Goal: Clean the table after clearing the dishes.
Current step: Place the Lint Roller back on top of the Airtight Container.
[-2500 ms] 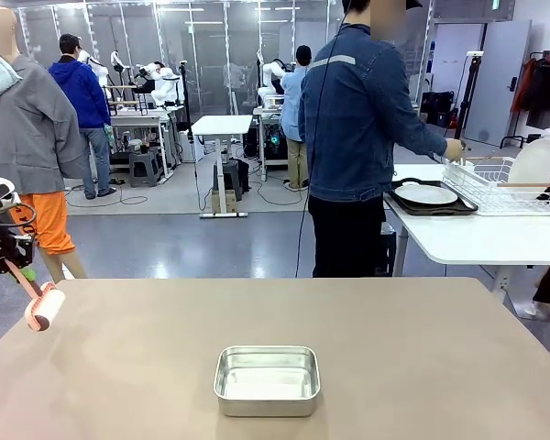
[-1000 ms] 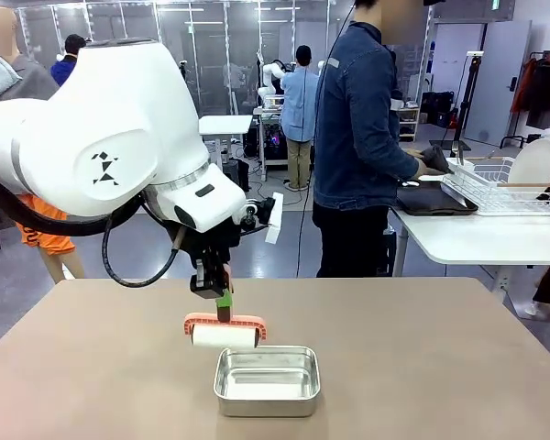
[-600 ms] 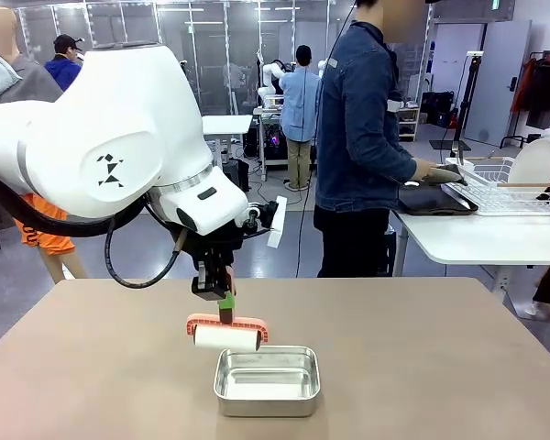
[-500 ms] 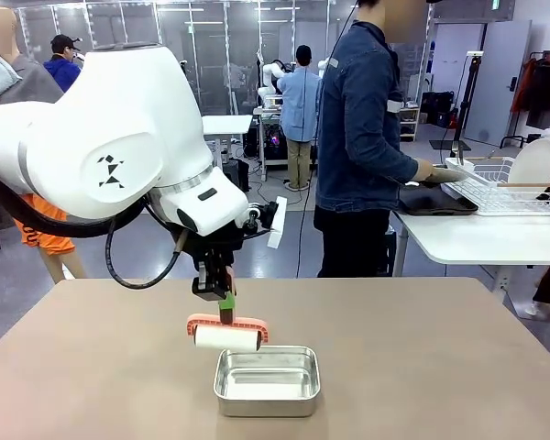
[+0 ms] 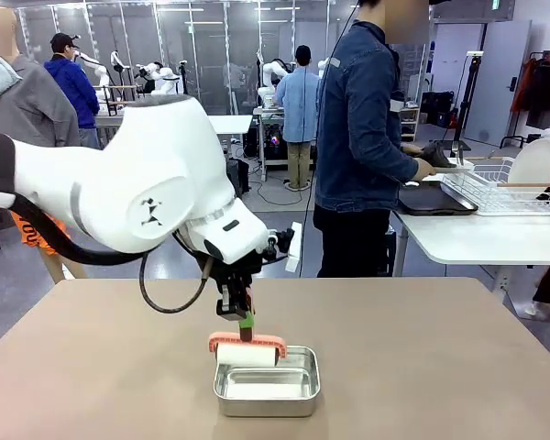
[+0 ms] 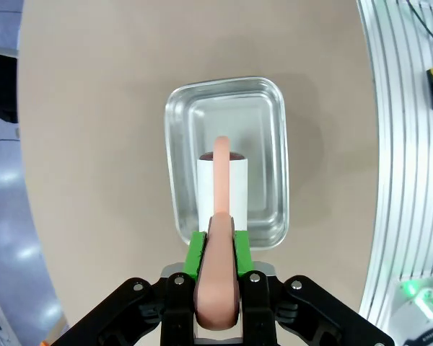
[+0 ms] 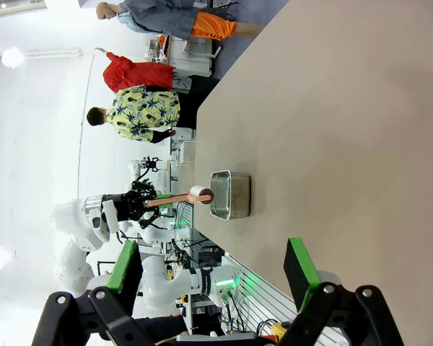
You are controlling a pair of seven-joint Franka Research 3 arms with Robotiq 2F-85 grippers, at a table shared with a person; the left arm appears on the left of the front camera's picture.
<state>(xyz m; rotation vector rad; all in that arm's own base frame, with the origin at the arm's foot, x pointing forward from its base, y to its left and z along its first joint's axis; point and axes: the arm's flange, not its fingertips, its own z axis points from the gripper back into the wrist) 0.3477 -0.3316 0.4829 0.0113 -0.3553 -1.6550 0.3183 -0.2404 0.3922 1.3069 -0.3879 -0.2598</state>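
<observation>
left hand (image 5: 246, 321) clamped on lint roller (image 5: 247, 351) | roller shifted from beside steel pan (image 5: 267, 382) to above it | likely stowing it, desk (image 5: 422, 367) wipe apparently done | right hand (image 7: 213, 270) wide open, empty

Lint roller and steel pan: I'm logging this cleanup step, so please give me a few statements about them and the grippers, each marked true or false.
1. The left gripper is shut on the lint roller. True.
2. The roller hangs over the steel pan. True.
3. The right gripper holds a cloth. False: it is open and holds nothing.
4. The pan sits on the white side table. False: it sits on the tan table.
5. The person faces the white side table. True.
</observation>
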